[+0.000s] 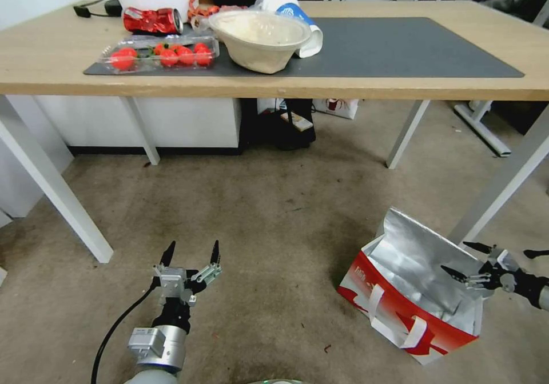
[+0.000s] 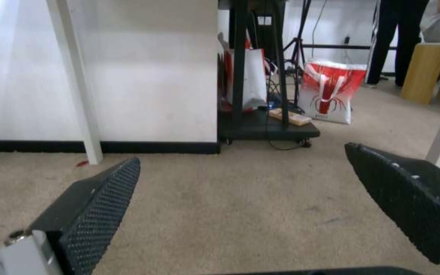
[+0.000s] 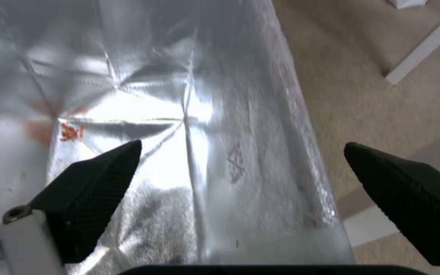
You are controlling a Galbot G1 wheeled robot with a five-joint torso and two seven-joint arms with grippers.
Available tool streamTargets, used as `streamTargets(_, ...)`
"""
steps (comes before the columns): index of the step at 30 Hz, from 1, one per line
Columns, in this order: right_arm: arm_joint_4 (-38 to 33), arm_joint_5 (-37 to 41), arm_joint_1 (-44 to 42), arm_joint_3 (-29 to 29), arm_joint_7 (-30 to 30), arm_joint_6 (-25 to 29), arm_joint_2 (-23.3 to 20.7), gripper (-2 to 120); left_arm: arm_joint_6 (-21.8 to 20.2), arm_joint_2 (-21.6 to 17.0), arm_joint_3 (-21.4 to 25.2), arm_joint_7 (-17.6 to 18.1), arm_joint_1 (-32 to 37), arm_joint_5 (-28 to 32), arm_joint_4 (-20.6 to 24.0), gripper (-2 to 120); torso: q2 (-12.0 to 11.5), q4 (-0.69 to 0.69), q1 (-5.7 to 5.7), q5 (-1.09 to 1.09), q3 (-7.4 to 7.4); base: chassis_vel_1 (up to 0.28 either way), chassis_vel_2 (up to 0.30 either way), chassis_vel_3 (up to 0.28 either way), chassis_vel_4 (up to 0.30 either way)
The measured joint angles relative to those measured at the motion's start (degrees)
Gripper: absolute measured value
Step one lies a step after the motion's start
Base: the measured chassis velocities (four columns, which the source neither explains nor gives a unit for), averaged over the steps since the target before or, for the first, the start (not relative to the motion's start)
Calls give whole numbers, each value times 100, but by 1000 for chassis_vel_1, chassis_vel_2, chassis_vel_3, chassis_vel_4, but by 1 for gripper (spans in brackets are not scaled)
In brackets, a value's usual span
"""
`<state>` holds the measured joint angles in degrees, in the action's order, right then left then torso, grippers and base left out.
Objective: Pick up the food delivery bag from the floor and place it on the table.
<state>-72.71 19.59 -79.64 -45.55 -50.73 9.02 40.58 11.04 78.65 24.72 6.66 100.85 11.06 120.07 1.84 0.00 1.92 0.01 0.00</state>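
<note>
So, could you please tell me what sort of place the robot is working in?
Probably an office or lab: a light-wood table with white legs, stained carpet floor, and cables and a tripod behind. A delivery bag sits on the carpet.

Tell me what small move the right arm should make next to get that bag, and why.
Probably ease the right gripper down over the food delivery bag's upper edge, then close. Its fingers are open, hovering over the silver lining, gripping nothing, and the bag stands on the floor. The left gripper hovers open, apart.
</note>
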Motion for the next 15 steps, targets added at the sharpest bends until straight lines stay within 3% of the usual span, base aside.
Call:
streamTargets(9,476,-236,351,233,-96,21,-20,100,30,5,14,7,-10,19,-63,100,2,0,0,-1,0,0,0,0,0)
streamTargets(15,612,-282,448,290,-180,-44,60,86,63,-12,45,15,0,41,-63,100,3,0,0,-1,0,0,0,0,0)
